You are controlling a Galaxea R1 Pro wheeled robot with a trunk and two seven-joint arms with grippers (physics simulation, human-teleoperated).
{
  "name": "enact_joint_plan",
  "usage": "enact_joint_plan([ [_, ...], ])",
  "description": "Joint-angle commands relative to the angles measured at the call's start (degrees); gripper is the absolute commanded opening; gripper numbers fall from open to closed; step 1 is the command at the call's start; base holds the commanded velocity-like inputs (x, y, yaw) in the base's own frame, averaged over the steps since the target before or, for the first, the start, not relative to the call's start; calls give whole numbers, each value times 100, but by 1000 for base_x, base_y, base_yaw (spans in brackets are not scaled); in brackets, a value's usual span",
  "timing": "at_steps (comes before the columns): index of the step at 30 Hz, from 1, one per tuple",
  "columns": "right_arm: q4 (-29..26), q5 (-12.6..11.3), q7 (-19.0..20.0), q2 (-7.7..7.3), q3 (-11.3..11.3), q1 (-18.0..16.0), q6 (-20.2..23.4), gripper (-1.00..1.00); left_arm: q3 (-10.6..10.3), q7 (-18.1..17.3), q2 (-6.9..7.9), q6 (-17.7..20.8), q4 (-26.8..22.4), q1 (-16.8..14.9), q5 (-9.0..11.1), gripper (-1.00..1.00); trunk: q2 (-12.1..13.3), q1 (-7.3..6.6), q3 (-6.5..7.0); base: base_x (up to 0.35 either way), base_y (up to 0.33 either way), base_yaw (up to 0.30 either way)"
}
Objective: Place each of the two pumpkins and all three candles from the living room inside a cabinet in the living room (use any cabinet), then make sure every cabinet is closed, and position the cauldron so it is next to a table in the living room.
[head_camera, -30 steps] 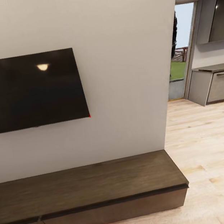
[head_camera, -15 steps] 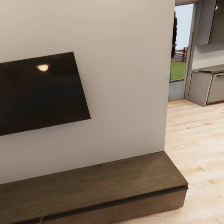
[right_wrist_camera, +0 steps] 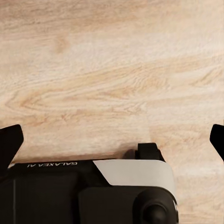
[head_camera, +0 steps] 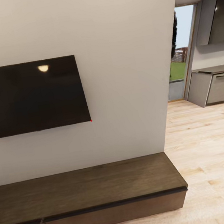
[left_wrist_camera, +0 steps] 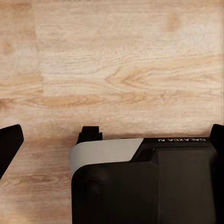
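A: Left end effector (left_wrist_camera: 111,140)?

B: My fingers spread wide, nothing between them. Only the dark fingertips (left_wrist_camera: 9,144) show at the frame edges, both cut off. Beyond them, pale wood floor (left_wrist_camera: 116,70). Part of my own base (left_wrist_camera: 140,182), grey and black with lettering, sits close under the end effector.

A: Right end effector (right_wrist_camera: 112,140)?

B: Same. Spread, empty, tips clipped by the frame. Plank floor beyond, base housing close under.

A: Task things?

B: The cabinet (head_camera: 88,189) shows from the head view: low, long, dark brown, against the white wall (head_camera: 119,70). How far it stands from either end effector I cannot tell, since no picture holds both. Its left end runs out of frame. The front shows two closed panels with a seam between them; the left panel is cut off. Flat top is bare.

A: Anything else?

B: Dark television (head_camera: 29,96) on the wall above the cabinet, left side cut off, a lamp glint on it and a tiny red dot at its lower corner. Past the wall's edge, grey kitchen units (head_camera: 217,87) and a doorway (head_camera: 178,50) to grass outside; the small item on that kitchen bench is too small to make out.
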Motion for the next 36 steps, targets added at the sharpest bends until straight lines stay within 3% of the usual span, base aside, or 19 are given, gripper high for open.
enact_joint_plan([
  [1, -19, -10, 57, -1, -2, -3, -7, 100, 0, -1, -2, 1, -3, -2, 0, 100, 0, 0, 0, 0, 0, 0],
  [3, -99, -133, 342, -23, -43, -42, -15, 100, 0, -12, -23, 7, -36, -9, 0, 100, 0, 0, 0, 0, 0, 0],
  [8, -201, -1349, 1604, -126, -618, -201, -20, 100, -20, -32, -226, 26, -133, -17, -12, 100, 0, 0, 0, 0, 0, 0],
  [12, -199, -1996, 2138, -308, -1007, -214, -47, 100, -30, -39, -269, 34, -141, -18, -14, 100, 0, 0, 0, 0, 0, 0],
  [15, -199, -2301, 2311, -395, -1316, -211, -199, 100, -33, -45, -279, 46, -144, -18, -17, 100, 0, 0, 0, 0, 0, 0],
  [18, -199, -2423, 2362, -419, -1539, -210, -406, 100, -34, -50, -283, 152, -164, -18, -16, 100, -40, 22, -18, 0, 0, 0],
  [23, -189, -2512, 2412, -421, -1661, -202, -524, 100, -33, -80, -283, 302, -193, -18, -11, 100, -241, 132, -108, 0, 0, 0],
  [27, -158, -2936, 2977, -418, -1923, -158, -594, 100, -28, -245, -278, 624, -249, -36, -3, 100, -401, 220, -180, 0, 0, 0],
  [32, 230, -3220, 3444, -434, -2074, -149, -621, 100, -11, -1069, -249, 1613, -656, -162, 54, 100, -602, 329, -269, 0, 0, 0],
  [36, 342, -3258, 3513, -428, -2170, -148, -621, 100, 1, -1720, -196, 2033, -978, -193, 69, 100, -722, 395, -323, 0, 0, 0],
])
